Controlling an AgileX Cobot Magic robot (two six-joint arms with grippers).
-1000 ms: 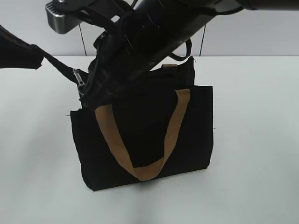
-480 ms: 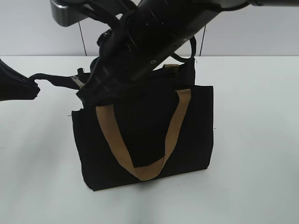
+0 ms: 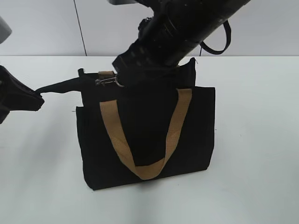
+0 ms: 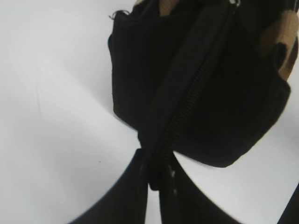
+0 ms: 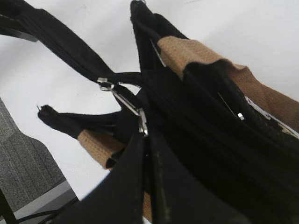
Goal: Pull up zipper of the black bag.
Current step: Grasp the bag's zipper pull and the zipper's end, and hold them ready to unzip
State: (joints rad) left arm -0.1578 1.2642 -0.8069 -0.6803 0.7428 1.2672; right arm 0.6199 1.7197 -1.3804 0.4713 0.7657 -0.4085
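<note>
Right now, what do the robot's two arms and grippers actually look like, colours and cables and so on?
Both are black all over. The right arm is a thick, dark, rounded tube with a thin black cable looping off its side, and a grey block shows at its top edge. The right gripper and the left gripper each have flat, tapering matte black fingers. No markings or labels are readable.

We see the black bag (image 3: 149, 135) as matt woven cloth, its tan handle (image 3: 145, 140) a coarse, ribbed webbing whose weave shows plainly in the right wrist view (image 5: 196, 53). The zipper pull (image 5: 135, 112) is shiny silver metal on a dull black tape (image 4: 187, 93). The table (image 3: 257, 140) looks smooth, white and faintly glossy.
</note>
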